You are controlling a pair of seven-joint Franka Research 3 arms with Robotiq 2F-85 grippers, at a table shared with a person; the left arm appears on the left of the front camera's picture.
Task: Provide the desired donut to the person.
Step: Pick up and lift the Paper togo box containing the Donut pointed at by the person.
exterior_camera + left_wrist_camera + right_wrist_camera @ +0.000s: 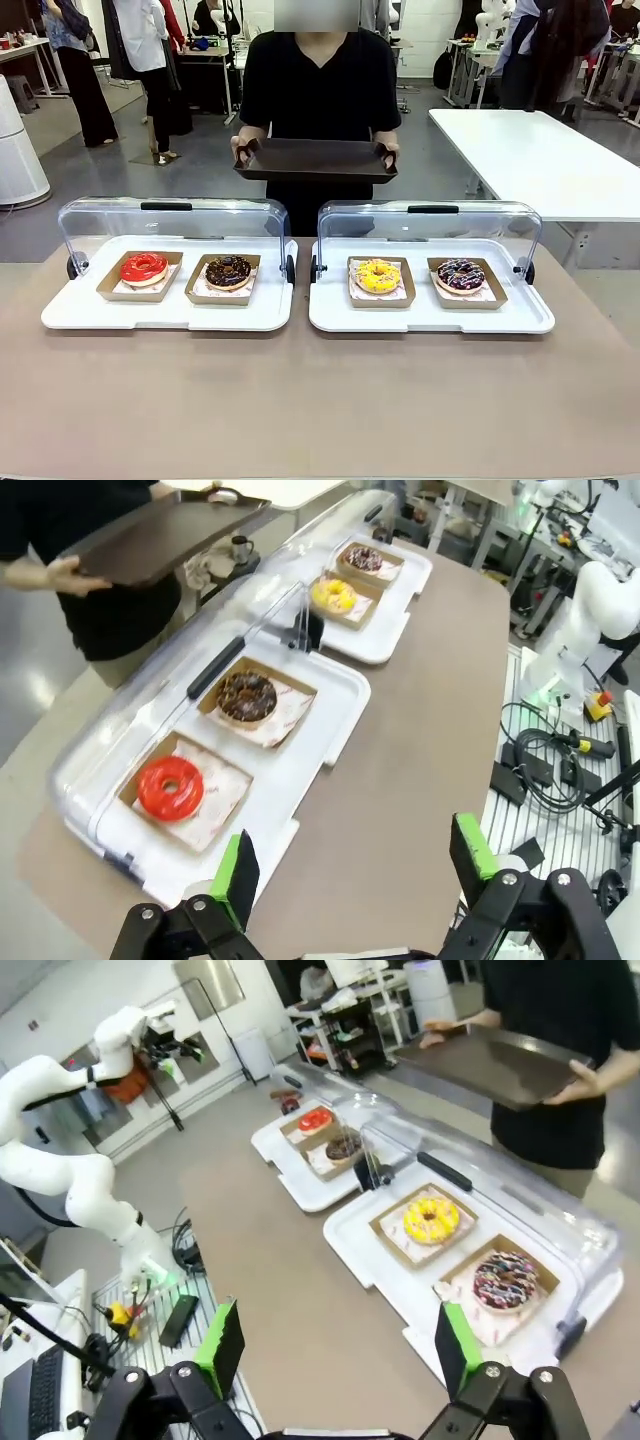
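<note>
Left fingers (238, 878) and right fingers (222, 1348) spread wide, empty; person (318, 85) holds a dark tray (315, 160)

Four donuts (144, 267), two lidded trays (170, 316), one dark tray (315, 160), one person (318, 85).

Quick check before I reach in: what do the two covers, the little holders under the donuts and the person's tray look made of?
Left cover and right cover: clear rigid plastic, glossy; the donuts show through and light glints on them. Donut holders: matte brown cardboard, it seems, with folded rims. Person's tray: dark brown, dull finish, probably plastic; can't be sure.
</note>
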